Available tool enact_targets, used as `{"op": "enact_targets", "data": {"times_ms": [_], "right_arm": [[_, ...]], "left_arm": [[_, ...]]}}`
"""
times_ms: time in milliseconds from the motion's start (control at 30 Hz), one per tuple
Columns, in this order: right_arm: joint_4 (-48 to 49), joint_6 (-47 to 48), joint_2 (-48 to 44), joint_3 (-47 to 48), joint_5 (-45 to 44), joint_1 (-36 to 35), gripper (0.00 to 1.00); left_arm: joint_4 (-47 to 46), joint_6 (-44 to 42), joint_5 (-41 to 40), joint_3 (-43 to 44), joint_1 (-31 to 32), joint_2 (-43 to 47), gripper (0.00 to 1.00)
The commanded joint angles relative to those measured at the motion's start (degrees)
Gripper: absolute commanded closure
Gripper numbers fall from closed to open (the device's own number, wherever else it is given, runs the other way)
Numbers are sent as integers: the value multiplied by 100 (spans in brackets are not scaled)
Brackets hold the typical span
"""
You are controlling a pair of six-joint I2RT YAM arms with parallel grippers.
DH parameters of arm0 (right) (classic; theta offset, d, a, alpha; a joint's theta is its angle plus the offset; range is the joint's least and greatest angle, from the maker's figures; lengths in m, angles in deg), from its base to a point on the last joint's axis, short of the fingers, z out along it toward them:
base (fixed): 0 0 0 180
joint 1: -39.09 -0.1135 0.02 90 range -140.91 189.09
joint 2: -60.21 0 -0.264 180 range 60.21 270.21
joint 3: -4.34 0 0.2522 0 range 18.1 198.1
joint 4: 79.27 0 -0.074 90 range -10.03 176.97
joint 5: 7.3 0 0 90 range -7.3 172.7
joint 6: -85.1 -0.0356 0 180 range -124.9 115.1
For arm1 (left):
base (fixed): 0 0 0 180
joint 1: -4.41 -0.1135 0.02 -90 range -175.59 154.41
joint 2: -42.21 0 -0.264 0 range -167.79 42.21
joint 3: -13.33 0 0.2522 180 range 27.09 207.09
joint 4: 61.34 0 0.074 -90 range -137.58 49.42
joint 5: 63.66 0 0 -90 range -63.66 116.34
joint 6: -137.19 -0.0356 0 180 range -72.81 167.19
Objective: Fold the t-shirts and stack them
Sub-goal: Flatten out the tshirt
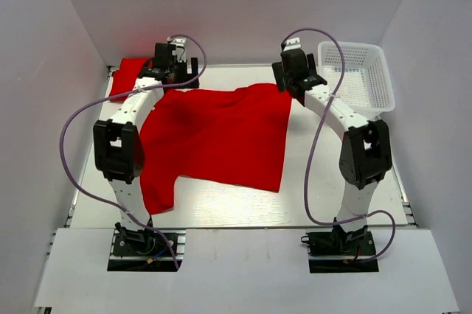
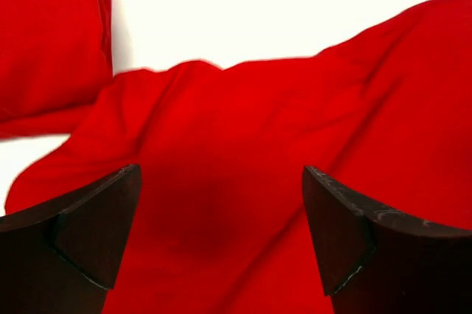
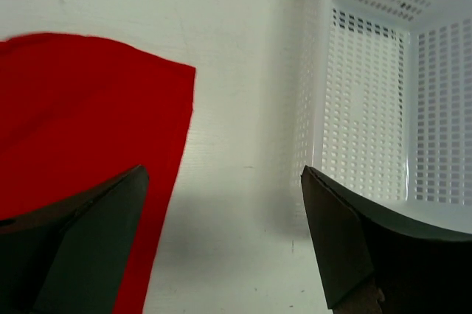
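Nearest the arm bases, the bare surface (image 1: 228,200) runs up to the hem of a red t-shirt (image 1: 221,133). It lies spread open and unfolded, left of the white mesh basket (image 1: 361,82). Farther back, the right hand (image 3: 225,174) hovers over the shirt's far corner, just left of the basket wall, its fingers wide apart and empty. The left hand (image 2: 221,174), well left of the basket, hangs over the shirt's far side, equally wide open and gripping nothing. Beyond it, a second t-shirt (image 1: 127,77) sits in the corner farthest from the basket. The first fold looks about to begin: each hand would need to drop, pinch the far edge and carry it toward the near hem.
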Motion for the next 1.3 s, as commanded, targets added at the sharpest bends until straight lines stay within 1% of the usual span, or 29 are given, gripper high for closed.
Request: {"op": "enact_targets", "data": {"times_ms": [0,33,67,133,167,200,233,267,300,333,367,400,433,500,533,700,733,767,867,1033,1067,1100,1167,1267], "right_arm": [[-425,-302,-570,486,622,-31,10],[-556,-373,-596,504,893,-40,10],[-949,-496,-622,460,1243,-40,10],[-1215,-751,-684,373,1711,-75,10],[-1269,-839,-701,276,1878,-84,10],[-1348,-866,-797,128,2280,-101,10],[-1427,-953,-815,-39,2362,-154,10],[-1419,-989,-850,-128,2476,-189,10],[-1349,-1041,-868,-390,2869,-207,10],[-1331,-1077,-877,-471,3021,-320,10],[-1296,-1103,-816,-524,3248,-374,10],[-1270,-1138,-711,-603,3494,-418,10],[-1278,-1147,-675,-612,3566,-609,10],[-1235,-1139,-421,-560,3733,-734,10],[-1252,-1147,-159,-516,3786,-908,10],[-1199,-1147,309,-419,3577,-1243,10],[-1130,-1208,414,-471,3376,-1244,10],[-1129,-1235,519,-454,3374,-1235,10],[-1172,-1376,896,-437,2865,-1235,10],[-1445,-1657,1126,-428,2092,-1191,10],[-1576,-1692,1153,-489,1647,-1157,10],[-1647,-1901,1171,-481,1503,-1113,10],[-1909,-2017,1241,-524,1020,-999,10],[-2025,-2202,1259,-612,702,-744,10]], "left_arm": [[-188,-22,439,30,18,666,0],[-127,-74,509,-41,18,719,0],[-126,-75,579,-128,18,824,0],[5,-75,580,-471,18,974,0],[6,-23,737,-602,18,1079,0],[6,-22,738,-943,18,1341,0],[-64,30,790,-1129,70,1491,0],[-117,100,791,-1523,71,1658,0],[-170,179,721,-1709,71,1825,0],[-222,284,599,-1894,18,2131,0],[-223,460,476,-2192,18,2256,0],[-223,461,344,-2316,18,2362,0],[-171,531,273,-2431,18,2494,0],[-117,662,211,-2739,18,2565,0],[-117,716,98,-2818,18,2565,0],[-125,901,97,-3074,18,2618,0],[-126,901,97,-3074,18,2679,0],[-178,901,97,-3074,18,2679,0],[-118,901,97,-2872,18,2679,0],[146,901,44,-2415,18,2469,0],[199,901,44,-2414,18,2416,0],[199,901,105,-2345,18,2416,0],[199,901,105,-2283,18,2363,0],[252,849,105,-2221,18,2302,0]]}}
